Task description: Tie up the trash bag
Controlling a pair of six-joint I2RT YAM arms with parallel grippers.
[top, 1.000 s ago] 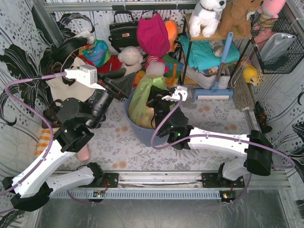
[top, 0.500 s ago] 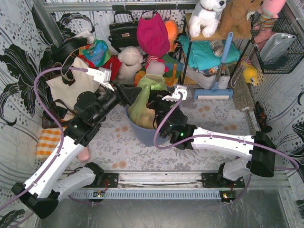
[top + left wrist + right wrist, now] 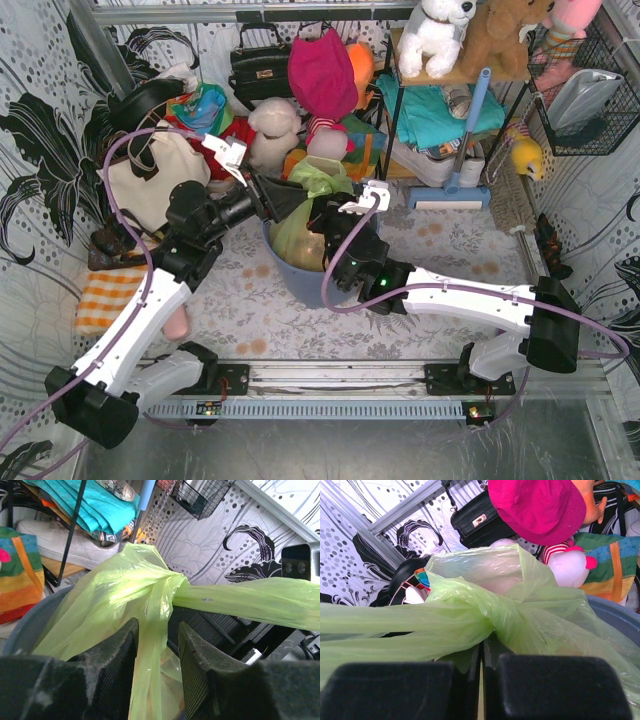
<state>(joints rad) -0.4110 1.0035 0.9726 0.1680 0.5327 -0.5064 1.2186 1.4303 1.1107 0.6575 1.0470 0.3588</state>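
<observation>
The trash bag (image 3: 298,228), thin light-green plastic, sits in a blue-grey round bin (image 3: 300,282) at the table's middle. Its top is gathered into a twisted knot (image 3: 507,612). My left gripper (image 3: 290,200) reaches in from the left. In the left wrist view its jaws (image 3: 157,625) stand apart around a hanging strip of the bag (image 3: 150,645), open, not pinching it. My right gripper (image 3: 320,215) is at the bag's right side. Its jaws (image 3: 481,647) are shut on a fold of the bag, and a strand (image 3: 250,600) stretches taut from the knot towards it.
A cream tote bag (image 3: 150,180) lies left of the bin, with an orange striped cloth (image 3: 105,298) nearer the front. Behind the bin are a black handbag (image 3: 262,65), a pink hat (image 3: 322,72), plush toys and a metal shelf (image 3: 440,120) with cloths.
My left arm has swung right from above the tote bag to the trash bag's top, and its jaws have narrowed slightly. The right arm has barely moved.
</observation>
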